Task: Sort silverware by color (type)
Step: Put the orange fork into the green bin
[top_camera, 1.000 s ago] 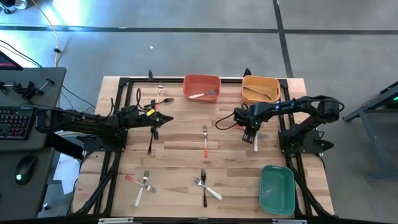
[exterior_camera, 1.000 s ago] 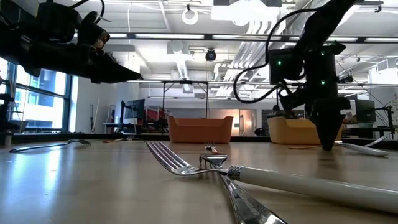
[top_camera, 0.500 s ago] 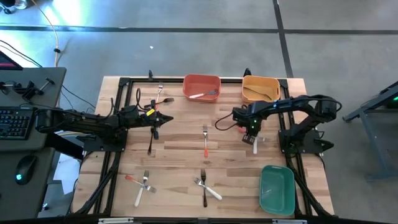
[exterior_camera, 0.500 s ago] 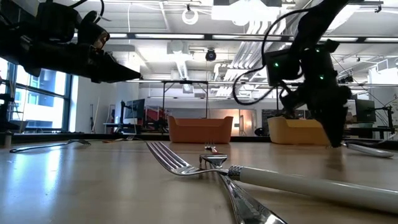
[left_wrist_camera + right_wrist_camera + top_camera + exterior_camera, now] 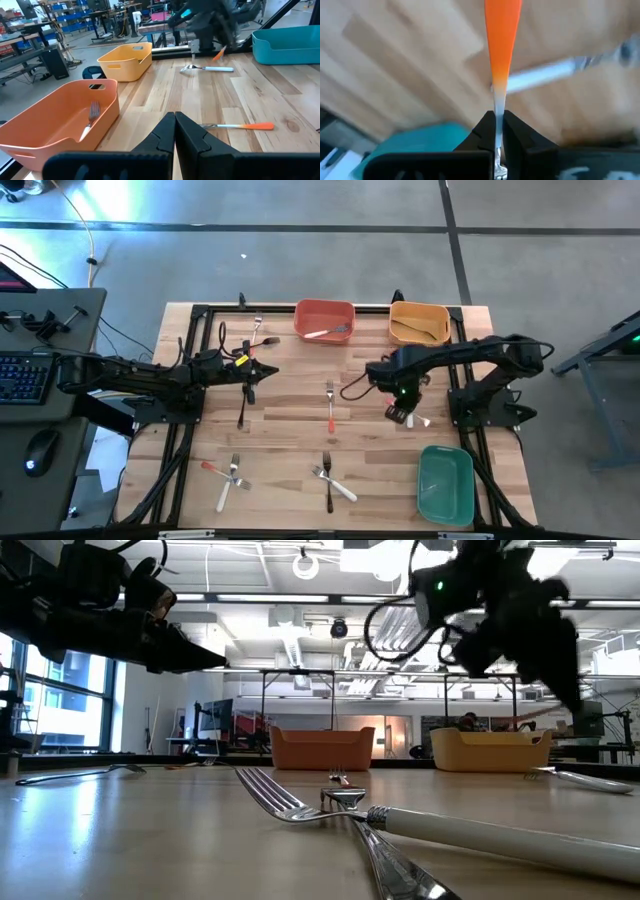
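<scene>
since a second ago the right gripper point(image 5: 398, 414) has lifted off the table, pinched on a thin orange-handled fork point(image 5: 501, 45); a slim white-handled fork point(image 5: 417, 418) lies on the pale wood planks just beneath it. the left gripper point(image 5: 251, 394) hangs with fingers together, empty.

Orange-handled fork point(image 5: 502, 55) pinched in the right arm's jaws above the worktop point(image 5: 290, 430), white-handled fork point(image 5: 418, 419) beneath, other forks scattered, one point(image 5: 324, 333) in the orange bin point(image 5: 324, 310)
</scene>
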Available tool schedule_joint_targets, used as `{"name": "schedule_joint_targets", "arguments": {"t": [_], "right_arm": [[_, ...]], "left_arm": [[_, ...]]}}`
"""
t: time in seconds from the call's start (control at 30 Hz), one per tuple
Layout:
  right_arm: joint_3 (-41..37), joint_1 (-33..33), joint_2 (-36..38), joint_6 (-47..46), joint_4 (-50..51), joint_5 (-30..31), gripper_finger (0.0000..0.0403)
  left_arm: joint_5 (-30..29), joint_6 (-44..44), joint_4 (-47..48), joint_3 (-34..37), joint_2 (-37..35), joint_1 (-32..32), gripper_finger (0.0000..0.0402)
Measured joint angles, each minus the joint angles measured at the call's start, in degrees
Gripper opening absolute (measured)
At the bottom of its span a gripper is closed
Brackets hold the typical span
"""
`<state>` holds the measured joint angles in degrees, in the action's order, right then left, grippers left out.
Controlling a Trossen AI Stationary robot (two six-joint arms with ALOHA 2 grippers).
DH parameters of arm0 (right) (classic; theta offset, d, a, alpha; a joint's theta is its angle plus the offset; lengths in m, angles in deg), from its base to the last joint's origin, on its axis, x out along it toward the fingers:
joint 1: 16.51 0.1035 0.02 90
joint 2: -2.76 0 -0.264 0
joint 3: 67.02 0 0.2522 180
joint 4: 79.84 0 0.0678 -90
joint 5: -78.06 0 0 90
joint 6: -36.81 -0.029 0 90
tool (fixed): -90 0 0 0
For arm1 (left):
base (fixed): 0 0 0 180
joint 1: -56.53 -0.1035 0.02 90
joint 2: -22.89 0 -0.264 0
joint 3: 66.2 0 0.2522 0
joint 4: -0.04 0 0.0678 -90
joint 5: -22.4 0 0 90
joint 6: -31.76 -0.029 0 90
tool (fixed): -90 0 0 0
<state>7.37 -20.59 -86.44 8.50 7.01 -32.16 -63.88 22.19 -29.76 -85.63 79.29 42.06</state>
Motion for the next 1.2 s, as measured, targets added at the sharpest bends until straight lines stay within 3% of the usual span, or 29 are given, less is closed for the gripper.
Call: {"name": "schedule_joint_targets", "arguments": {"t": [0.2, 0.43, 0.63, 0.87, 1.2], "right_arm": [[2.73, 11.74, 6.10, -16.52, 1.83, -1.99, 0.0000], [-0.11, 34.10, 14.48, -53.77, -4.80, 0.14, 0.0000], [-1.53, 48.32, 14.20, -77.45, -14.65, 5.94, 0.0000], [-1.55, 54.92, 12.11, -87.17, -14.70, 7.84, 0.0000], [-1.55, 55.26, 6.48, -86.73, -15.97, 7.96, 0.0000]], "left_arm": [[0.00, -0.55, 0.01, 0.00, 0.00, 0.01, 0.0001], [-0.02, -0.55, -0.14, 0.00, 0.00, 0.01, 0.0000], [-0.20, -2.18, -0.20, 0.00, 0.00, -0.01, 0.0000], [-1.61, -2.77, -3.54, 0.00, 0.00, -0.01, 0.0000], [-1.91, -2.67, -7.14, -0.02, -0.02, -0.01, 0.0000]]}}
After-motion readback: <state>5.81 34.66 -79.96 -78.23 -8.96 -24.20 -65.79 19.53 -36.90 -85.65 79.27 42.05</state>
